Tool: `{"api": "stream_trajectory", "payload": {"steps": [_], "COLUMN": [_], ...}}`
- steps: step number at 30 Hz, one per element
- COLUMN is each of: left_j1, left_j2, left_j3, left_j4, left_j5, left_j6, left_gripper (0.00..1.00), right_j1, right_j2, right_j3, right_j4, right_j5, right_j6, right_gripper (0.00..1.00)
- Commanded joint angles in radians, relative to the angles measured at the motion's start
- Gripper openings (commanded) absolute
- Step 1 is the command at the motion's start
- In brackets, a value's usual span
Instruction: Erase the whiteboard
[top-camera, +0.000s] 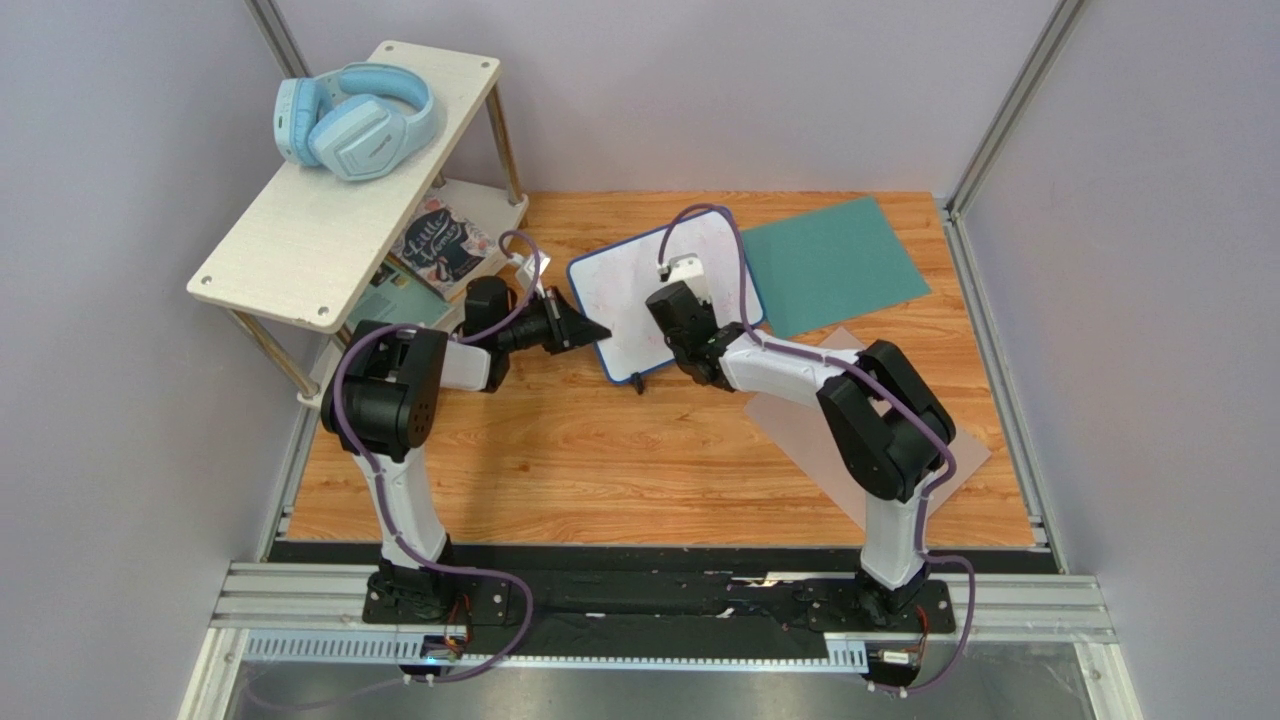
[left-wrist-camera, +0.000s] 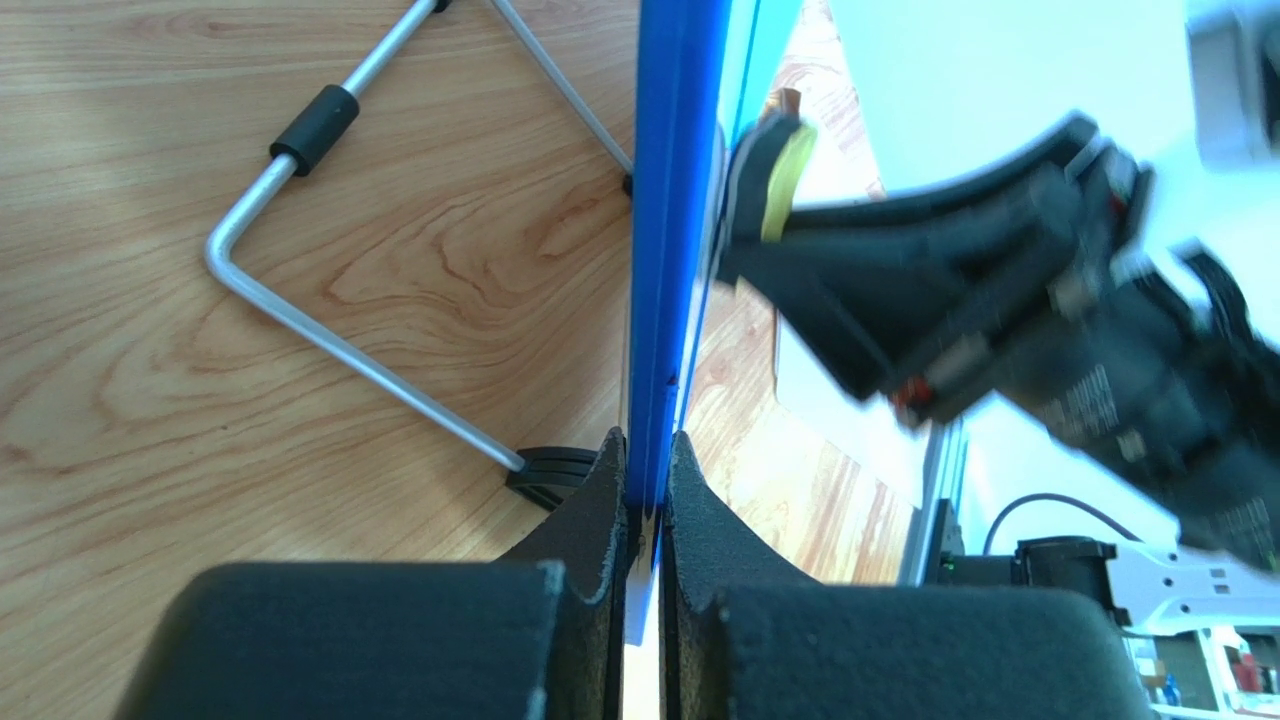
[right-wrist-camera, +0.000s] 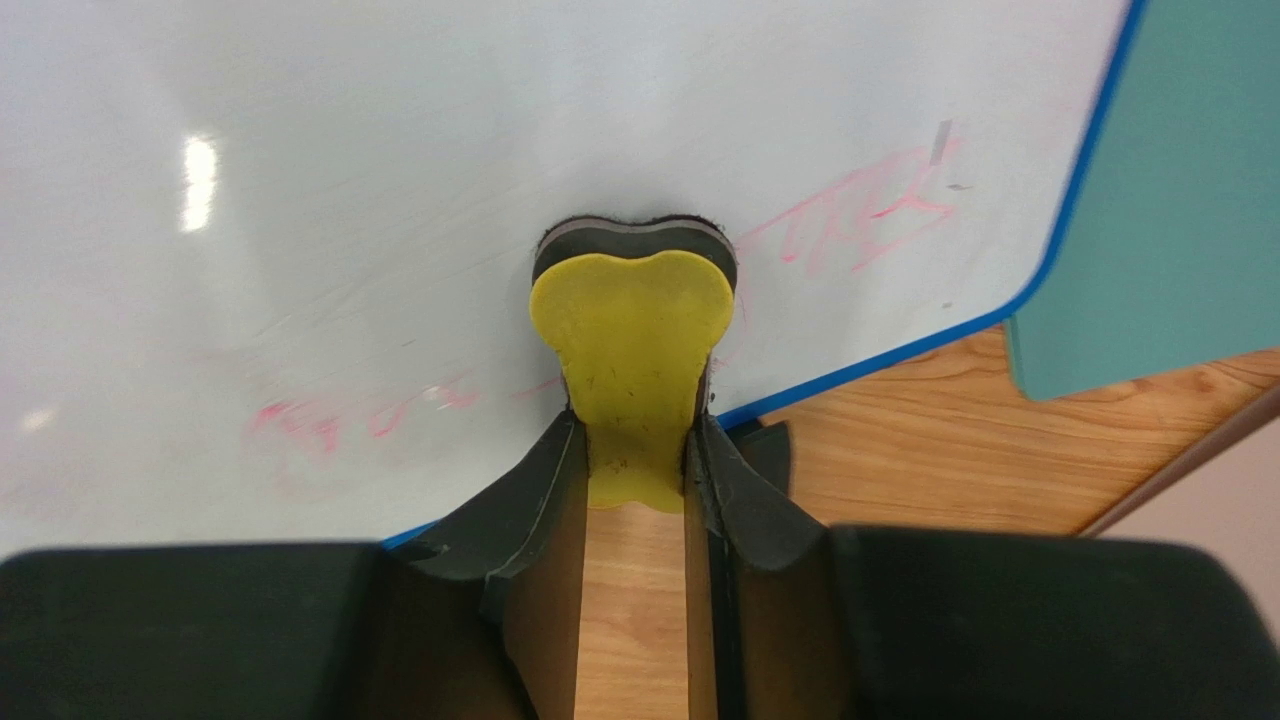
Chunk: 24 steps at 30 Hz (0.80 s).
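Note:
The whiteboard (top-camera: 624, 293), white with a blue frame, stands tilted on the wooden table at the back middle. My left gripper (top-camera: 598, 330) is shut on its left edge; the left wrist view shows the blue frame (left-wrist-camera: 669, 225) pinched between the fingers at the left gripper (left-wrist-camera: 646, 458), with the wire stand (left-wrist-camera: 346, 353) behind the board. My right gripper (top-camera: 672, 300) is shut on a yellow eraser (right-wrist-camera: 634, 338) and presses it against the board face (right-wrist-camera: 451, 165); the right gripper (right-wrist-camera: 634, 435) is near the board's lower edge. Pink scribbles (right-wrist-camera: 857, 210) lie right of the eraser, and more pink scribbles (right-wrist-camera: 338, 417) lie left of it.
A teal sheet (top-camera: 831, 248) lies right of the board. A grey-brown sheet (top-camera: 965, 450) lies under the right arm. A white shelf (top-camera: 338, 195) with blue headphones (top-camera: 353, 120) stands at the back left, with books (top-camera: 436, 248) beneath. Walls close in both sides.

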Motion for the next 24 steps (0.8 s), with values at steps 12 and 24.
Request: {"api": "stream_trajectory", "payload": {"steps": [12,24], "left_j1": [0.013,0.013], "left_j2": [0.01,0.01], "left_j3": [-0.008,-0.009], "left_j4": [-0.002,0.0], "left_j5": [-0.033,-0.03], "left_j6": [0.015,0.016], "left_gripper": [0.0,0.0], "right_j1": [0.113,0.085], "right_j2": [0.075,0.158], "right_j3": [0.122,0.233], "right_j4": [0.026,-0.02], "right_j5": [-0.201,-0.212], "right_j6": [-0.106,-0.1], "right_gripper": [0.0,0.0]}}
